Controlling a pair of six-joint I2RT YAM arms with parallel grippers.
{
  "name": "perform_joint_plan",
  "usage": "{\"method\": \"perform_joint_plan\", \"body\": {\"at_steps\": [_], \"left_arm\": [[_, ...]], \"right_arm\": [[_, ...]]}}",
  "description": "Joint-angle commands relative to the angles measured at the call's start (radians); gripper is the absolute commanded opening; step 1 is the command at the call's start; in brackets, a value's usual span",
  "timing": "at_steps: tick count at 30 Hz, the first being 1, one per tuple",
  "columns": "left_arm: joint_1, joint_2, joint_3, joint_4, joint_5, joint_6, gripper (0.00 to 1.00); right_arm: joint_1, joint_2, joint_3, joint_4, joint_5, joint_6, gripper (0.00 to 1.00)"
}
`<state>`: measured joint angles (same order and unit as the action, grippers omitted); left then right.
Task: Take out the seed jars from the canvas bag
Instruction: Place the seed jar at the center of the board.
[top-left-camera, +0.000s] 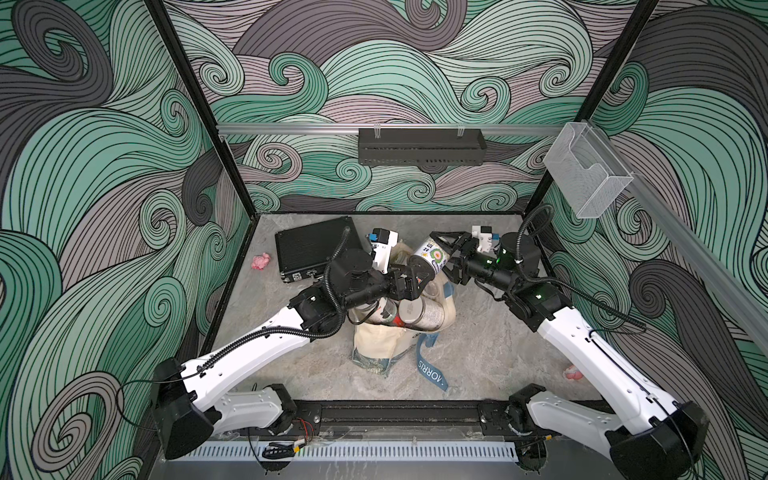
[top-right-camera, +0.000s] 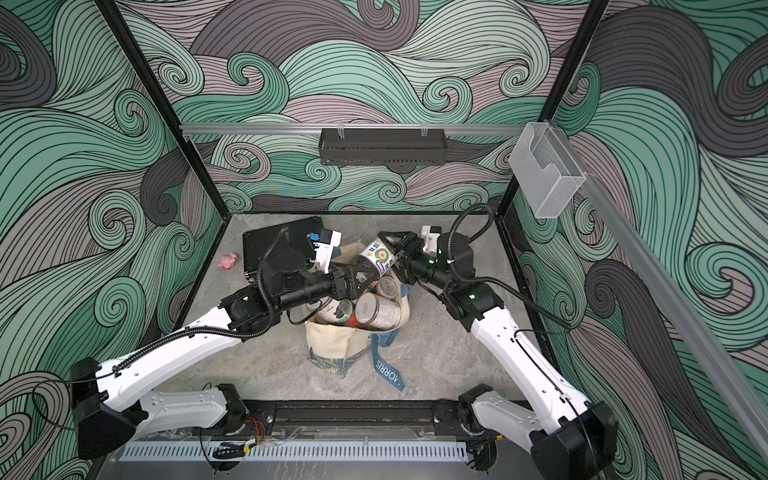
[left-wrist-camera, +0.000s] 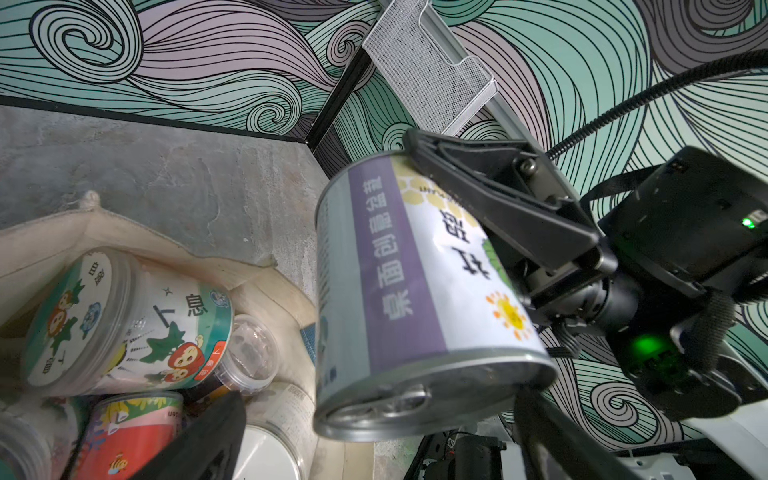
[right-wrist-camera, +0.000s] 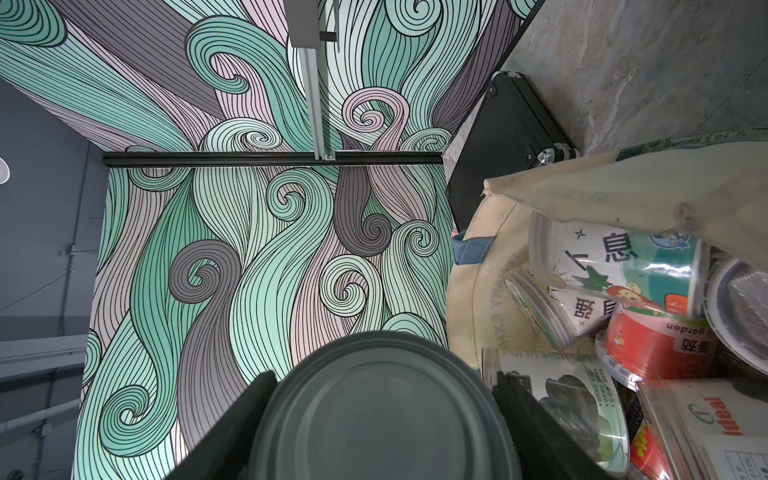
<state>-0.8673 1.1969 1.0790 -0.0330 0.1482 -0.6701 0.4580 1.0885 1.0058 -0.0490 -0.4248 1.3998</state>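
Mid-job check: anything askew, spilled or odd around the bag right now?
Nothing spilled or broken. The purple-labelled jar in the right gripper is tilted above the far rim of the canvas bag. The jars inside lie jumbled on their sides, and one blue strap trails on the table.

The white-and-black left arm and right arm both reach inward over the cream canvas tote bag. The black left gripper hovers above the bag's mouth, jaws spread wide. The black right gripper, above the bag's far rim, clamps a tilted label-wrapped cylindrical jar.
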Motion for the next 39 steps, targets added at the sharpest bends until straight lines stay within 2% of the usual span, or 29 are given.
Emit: {"method": "perform_joint_plan", "body": {"at_steps": [1, 23, 30, 39], "left_arm": [[-0.012, -0.015, 0.024, 0.075, 0.034, -0.005, 0.98], [-0.026, -0.057, -0.03, 0.127, 0.086, -0.015, 0.99], [-0.027, -0.047, -0.02, 0.09, 0.056, -0.014, 0.99], [-0.027, -0.035, 0.0, 0.033, -0.021, -0.022, 0.99]], "right_arm": [[0.011, -0.016, -0.011, 0.031, 0.016, 0.004, 0.65], [0.011, -0.037, -0.022, 0.013, 0.04, 0.002, 0.66], [0.026, -0.034, -0.016, 0.014, 0.047, 0.006, 0.66], [0.109, -0.027, -0.002, -0.008, 0.127, 0.009, 0.65]]}}
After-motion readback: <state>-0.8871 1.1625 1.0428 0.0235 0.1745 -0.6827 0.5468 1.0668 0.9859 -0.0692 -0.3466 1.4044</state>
